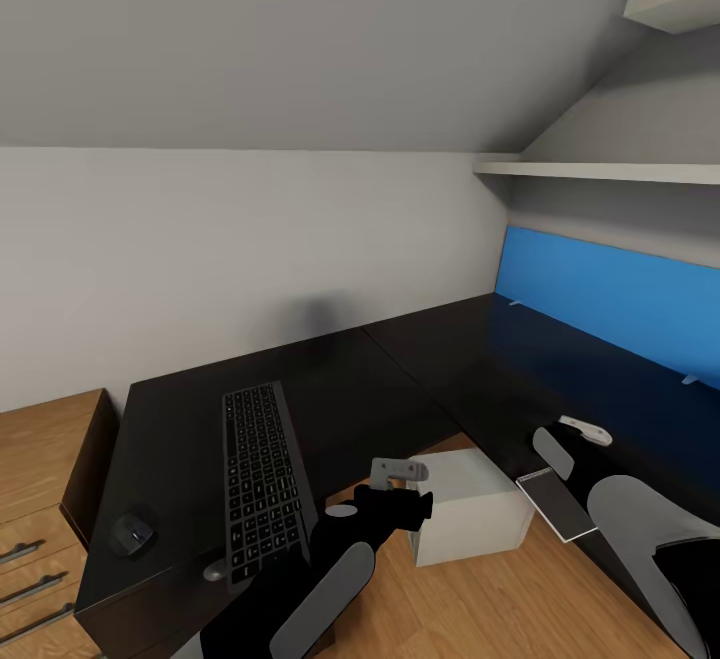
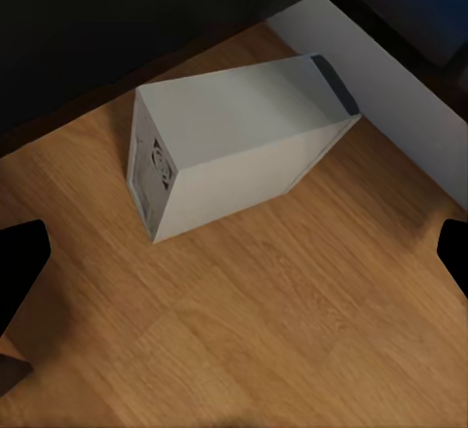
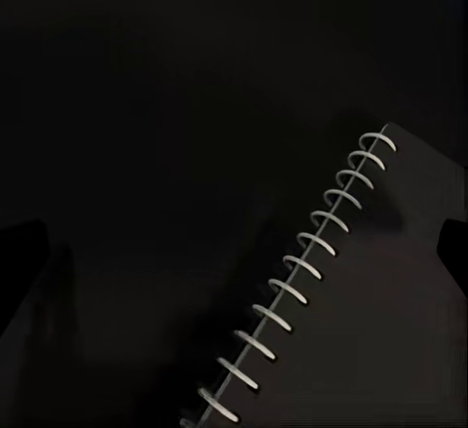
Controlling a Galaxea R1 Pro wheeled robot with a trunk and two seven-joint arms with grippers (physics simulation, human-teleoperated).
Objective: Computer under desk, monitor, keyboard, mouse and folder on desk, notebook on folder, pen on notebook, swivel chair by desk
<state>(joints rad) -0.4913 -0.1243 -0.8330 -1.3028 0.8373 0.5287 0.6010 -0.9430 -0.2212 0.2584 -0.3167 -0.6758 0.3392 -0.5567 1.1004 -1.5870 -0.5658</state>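
The slim keyboard point(image 1: 262, 479) lies on the black desk point(image 1: 400, 379), with the small black mouse point(image 1: 132, 531) to its left. The light grey computer point(image 1: 470, 507) point(image 2: 229, 150) stands on the wood floor in the desk's inner corner. My left gripper point(image 1: 415, 509) point(image 2: 234, 252) hangs open above the floor just in front of it. A grey spiral-bound notebook point(image 1: 556, 505) point(image 3: 370, 330) sits at the desk's front edge on the right. My right gripper point(image 3: 239, 252) hovers open over it, its fingers wide apart. The monitor, folder, pen and swivel chair are out of view.
A light wood cabinet point(image 1: 40, 479) with long metal handles stands against the desk's left end. A blue back panel point(image 1: 610, 299) lines the desk's right wing, with white shelves point(image 1: 600, 171) above. The sloped grey wall rises behind the desk.
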